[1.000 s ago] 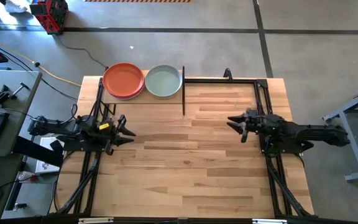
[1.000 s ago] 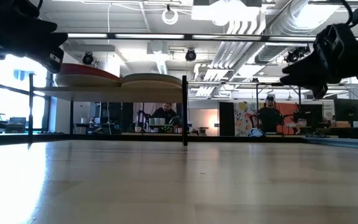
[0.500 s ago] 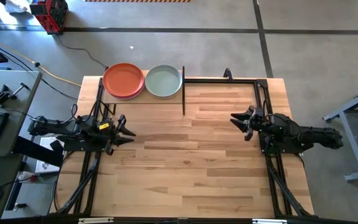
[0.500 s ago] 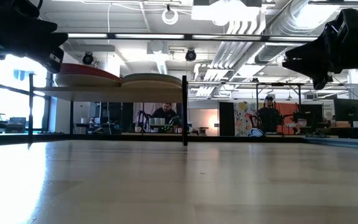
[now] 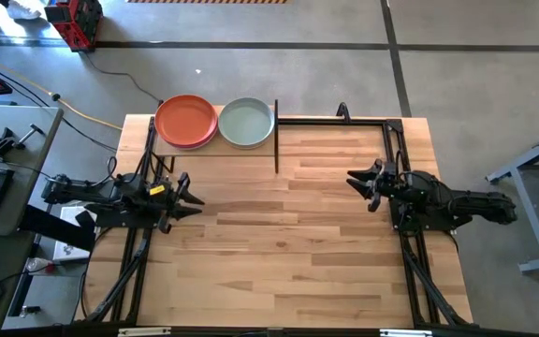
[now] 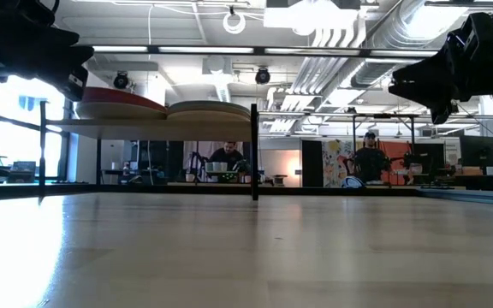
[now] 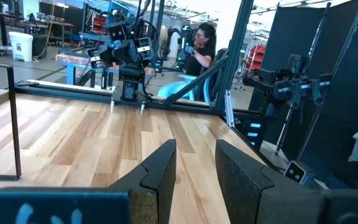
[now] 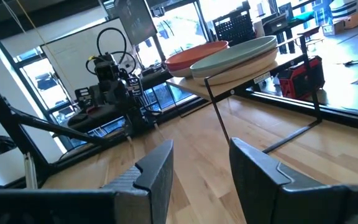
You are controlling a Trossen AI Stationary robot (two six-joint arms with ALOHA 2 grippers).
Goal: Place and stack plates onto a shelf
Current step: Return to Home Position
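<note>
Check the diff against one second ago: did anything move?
The right pincer drew back slightly toward its own side of the table and rose a little, then settled, open and empty. Nothing was taken hold of or let go. The left pincer, also open, and the orange plate and pale green plate on the shelf stayed put.

Body matt black throughout. The left arm (image 5: 101, 195): slim jointed segments, with a small yellow patch (image 5: 157, 190) near the wrist. The right arm (image 5: 457, 206): same black, bulkier housing behind the wrist. The left gripper (image 5: 193, 197) and right gripper (image 5: 357, 190) each have two pointed prongs. Close up, the left fingers (image 7: 159, 171) are flat, angular dark-grey wedges with grainy inner edges, and a blurred blue marking (image 7: 36, 211) sits behind them. The right fingers (image 8: 156, 171) look alike.
</note>
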